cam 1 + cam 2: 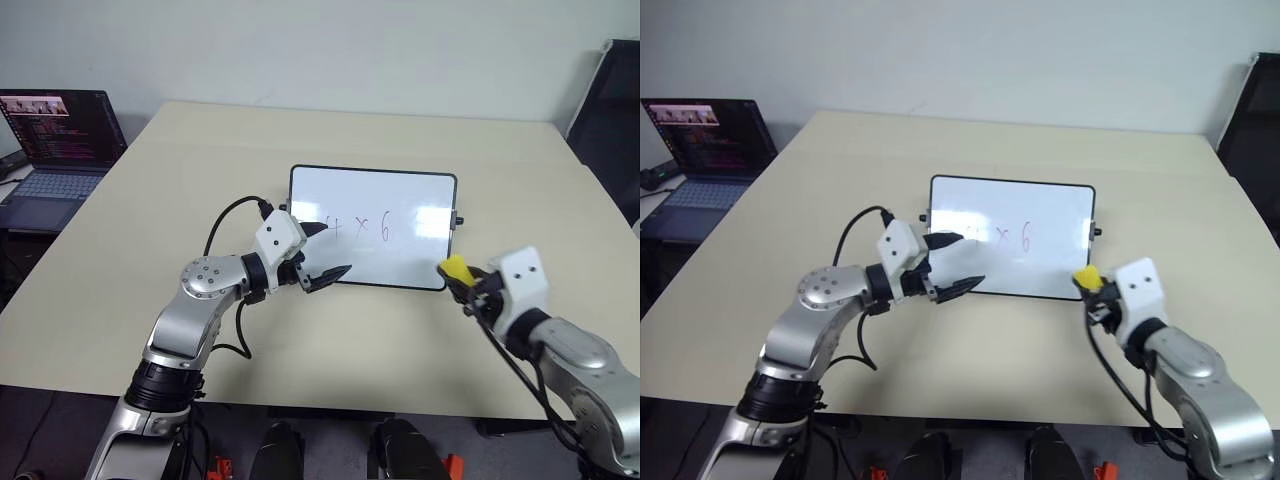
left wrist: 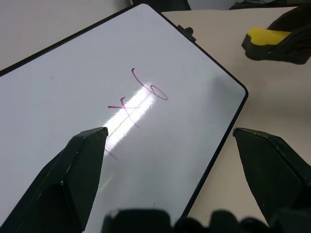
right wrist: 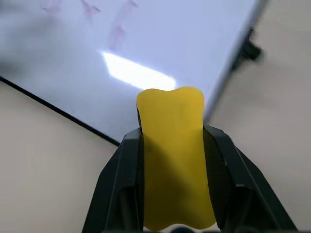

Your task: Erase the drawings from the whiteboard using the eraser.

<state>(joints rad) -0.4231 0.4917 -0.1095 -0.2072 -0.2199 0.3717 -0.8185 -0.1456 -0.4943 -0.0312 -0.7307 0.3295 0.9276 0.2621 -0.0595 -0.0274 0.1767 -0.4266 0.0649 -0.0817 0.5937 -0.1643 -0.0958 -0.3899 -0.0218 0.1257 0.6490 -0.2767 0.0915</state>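
Observation:
The whiteboard [image 1: 400, 200] stands propped up in the middle of the beige table, black-framed with small knobs on its short sides. The drawings [image 1: 362, 229], thin reddish marks reading "4 x 6", sit near its centre and are seen again as drawings [image 2: 141, 96] in the left wrist view. My left gripper [image 1: 333, 250] hovers open in front of the board's lower left corner, its fingers [image 2: 85, 150] spread wide. Just off the lower right corner, my right gripper [image 1: 462, 280] is shut on the yellow eraser [image 1: 454, 267]. In the right wrist view the eraser [image 3: 172, 160] sits clamped between both fingers.
An open laptop [image 1: 58, 140] stands on a lower desk at the far left. A dark chair [image 1: 612, 110] is at the far right behind the table [image 1: 200, 170]. Bare tabletop surrounds the board on all sides.

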